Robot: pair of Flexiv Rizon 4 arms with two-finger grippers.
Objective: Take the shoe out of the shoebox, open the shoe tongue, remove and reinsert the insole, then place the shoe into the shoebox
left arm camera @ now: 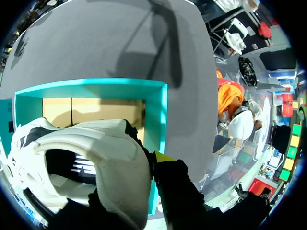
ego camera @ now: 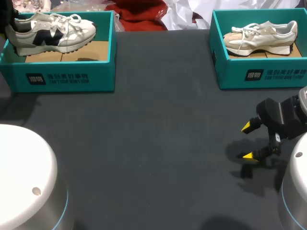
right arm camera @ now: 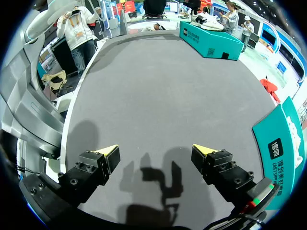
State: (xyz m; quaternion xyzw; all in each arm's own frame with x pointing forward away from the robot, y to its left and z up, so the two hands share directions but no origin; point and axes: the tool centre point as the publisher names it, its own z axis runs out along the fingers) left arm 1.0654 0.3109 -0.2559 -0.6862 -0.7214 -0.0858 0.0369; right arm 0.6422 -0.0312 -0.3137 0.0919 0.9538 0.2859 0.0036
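Note:
A white and navy shoe [ego camera: 53, 29] is held above the teal shoebox [ego camera: 72, 79] at the back left, toe pointing right. My left gripper [ego camera: 8, 21] is at its heel. In the left wrist view the left gripper [left arm camera: 144, 172] is shut on the heel collar of the shoe [left arm camera: 96, 148], one yellow fingertip [left arm camera: 163, 157] outside it, the other hidden. The box's cardboard floor [left arm camera: 86, 110] shows beyond the shoe. The sole does not rest on it. My right gripper [ego camera: 248, 141] stands open above bare table at the front right, holding nothing [right arm camera: 156, 153].
A second teal shoebox [ego camera: 261, 74] with a beige shoe [ego camera: 261, 37] stands at the back right, its wall [right arm camera: 283, 143] beside my right gripper. The arms' white bases sit at the front left [ego camera: 24, 177] and front right [ego camera: 295, 191]. Dark table [ego camera: 158, 143] lies between.

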